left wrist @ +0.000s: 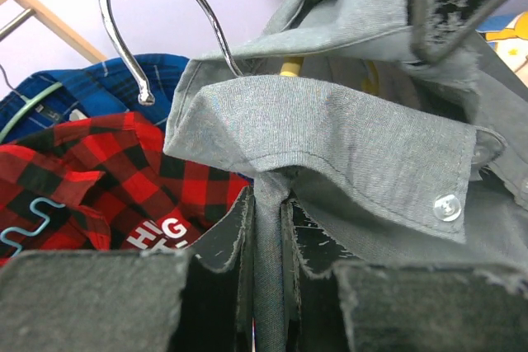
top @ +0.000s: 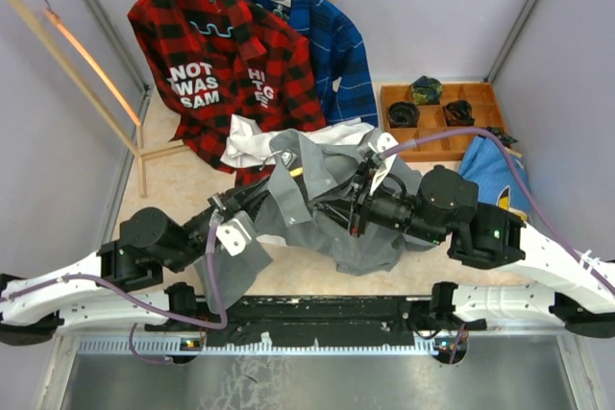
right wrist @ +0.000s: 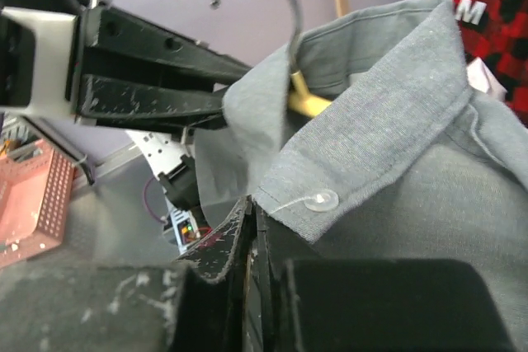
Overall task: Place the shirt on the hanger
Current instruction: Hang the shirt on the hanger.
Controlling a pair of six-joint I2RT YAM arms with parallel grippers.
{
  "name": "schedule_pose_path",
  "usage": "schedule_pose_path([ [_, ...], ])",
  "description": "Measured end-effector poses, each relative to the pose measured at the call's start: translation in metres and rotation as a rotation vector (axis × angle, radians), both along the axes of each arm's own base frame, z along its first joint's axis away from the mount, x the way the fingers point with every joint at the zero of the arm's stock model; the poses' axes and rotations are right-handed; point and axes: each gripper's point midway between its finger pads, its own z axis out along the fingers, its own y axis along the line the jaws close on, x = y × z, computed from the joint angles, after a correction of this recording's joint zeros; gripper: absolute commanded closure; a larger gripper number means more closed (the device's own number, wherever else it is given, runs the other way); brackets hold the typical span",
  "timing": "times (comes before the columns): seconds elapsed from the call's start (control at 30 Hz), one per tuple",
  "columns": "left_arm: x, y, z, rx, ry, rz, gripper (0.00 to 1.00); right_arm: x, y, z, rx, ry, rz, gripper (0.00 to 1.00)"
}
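Okay, left gripper (left wrist: pixel 266 232) comes in from 8 o'clock, its jaws pinching a fold of the shirt (top: pixel 377 242) below the collar. Shirt is bunched mid-table with the collar held up. The hanger (right wrist: pixel 307 103) sits inside the collar, hook poking out at 10 o'clock. Right gripper (right wrist: pixel 252 232) comes from 4 o'clock, jaws pressed together on the front edge. Fabric looks light and floppy and will likely slide; best grip is near the collar seams.

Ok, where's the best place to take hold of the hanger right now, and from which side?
Probably the silver hook of the hanger, low on its shank just above the collar of the shirt. Come from the hook's end, outside the collar, closing across the wire: only the hook stands clear, while the yellow body is almost wholly buried in grey cloth.
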Motion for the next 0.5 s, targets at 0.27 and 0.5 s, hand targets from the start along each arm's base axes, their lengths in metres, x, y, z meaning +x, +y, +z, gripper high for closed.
schedule_pose_path([
  [0.27,0.003,0.007,0.025,-0.005,-0.069,0.027,1.0,0.0,-0.021,0.028,-0.006,-0.084,-0.018,0.5],
  [0.5,-0.001,0.031,0.062,-0.054,-0.136,0.038,1.0,0.029,-0.115,0.044,0.036,-0.158,-0.331,0.44],
])
